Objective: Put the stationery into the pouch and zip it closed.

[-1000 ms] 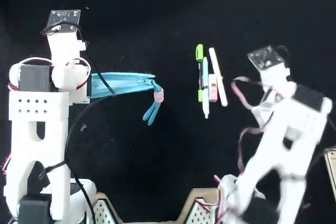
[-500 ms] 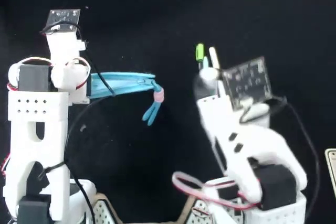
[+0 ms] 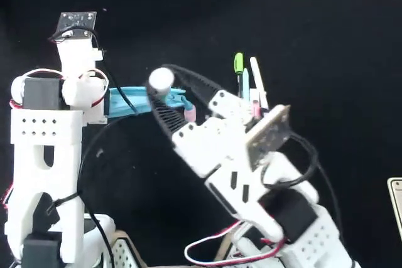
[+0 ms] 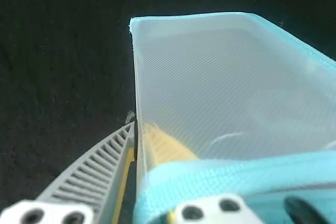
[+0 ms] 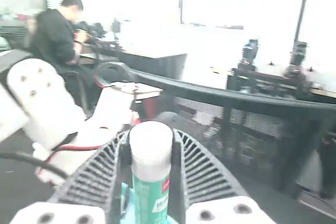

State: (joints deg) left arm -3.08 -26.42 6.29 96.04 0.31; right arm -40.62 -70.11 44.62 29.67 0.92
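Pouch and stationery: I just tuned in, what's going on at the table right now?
The left hand grips one end of the blue mesh pouch, holding it up above the table. The right hand is closed on a glue stick and holds it over the pouch's zipper end. The pens and green highlighter lie on the table, not yet packed.

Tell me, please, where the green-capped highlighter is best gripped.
Probably the highlighter by its green cap, from straight above, jaws across its width: it lies flat, and only there are both sides free; further along, the pale blue pen lies against it.
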